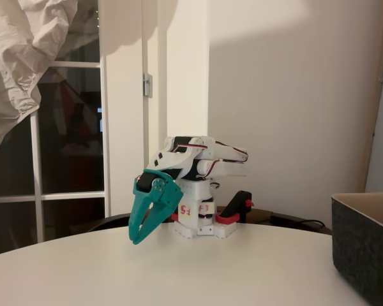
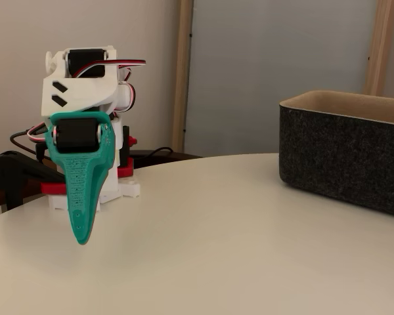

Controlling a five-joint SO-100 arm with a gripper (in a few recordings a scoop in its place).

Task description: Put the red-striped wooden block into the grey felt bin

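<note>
One teal pincer (image 1: 138, 237) hangs tip-down just above the white worktop (image 1: 179, 274), fingers together, nothing between them; the folded white arm (image 1: 198, 159) sits at the far edge. Grey felt bin (image 2: 348, 157) stands near the right edge in both fixed views, well apart from the pincer.

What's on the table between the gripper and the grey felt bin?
Nothing: the white table is bare between the teal gripper and the grey felt bin.
</note>
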